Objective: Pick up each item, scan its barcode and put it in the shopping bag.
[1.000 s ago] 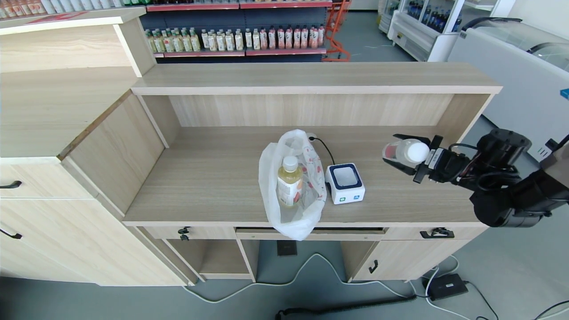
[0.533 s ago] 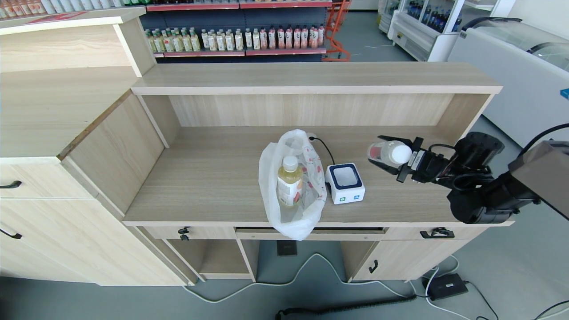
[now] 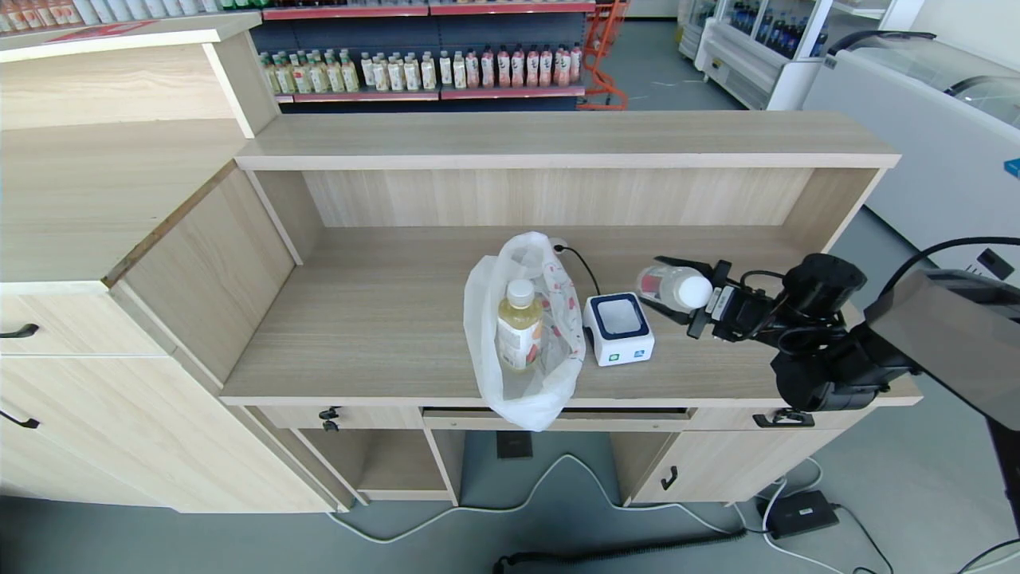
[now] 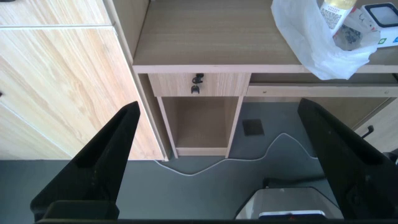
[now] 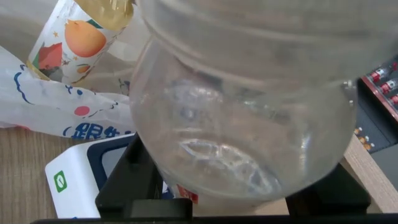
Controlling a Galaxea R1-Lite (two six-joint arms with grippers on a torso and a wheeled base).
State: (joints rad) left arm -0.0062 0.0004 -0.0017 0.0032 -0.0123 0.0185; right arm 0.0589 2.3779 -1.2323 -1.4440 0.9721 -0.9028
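Head view: right gripper (image 3: 666, 285) shut around clear bottle (image 3: 658, 281), one finger on each side. Bottle held sideways, white cap toward the wrist, base toward scanner (image 3: 618, 328). Held just right of scanner, apart from it, over counter (image 3: 382, 319). Scanner on counter, window up, black cable running off its back. Bag (image 3: 518, 375) just left of scanner, mouth open, lower end drooping over the counter's front edge. Yellow bottle (image 3: 519, 327) upright inside bag, white cap on.

Left wrist view: left gripper (image 4: 217, 162) spread wide, gripping nothing, touching nothing. Held high in front of the counter, well apart from the goods. Past the fingers: floor, open cupboard bay, drawer with key (image 4: 198, 84). Bag (image 4: 317, 43) hanging over the counter edge, yellow bottle (image 4: 336, 9) showing through it, corner of scanner (image 4: 382, 15) beside.

Right wrist view: clear bottle (image 5: 242, 124) close up, pinched between the dark fingers (image 5: 134, 180) of right gripper (image 5: 230, 199), see-through wall, liquid level hard to tell. Behind it scanner (image 5: 78, 177) on the wood. Bag (image 5: 56, 106) touching scanner's far side, yellow bottle (image 5: 74, 37) with fruit label inside.
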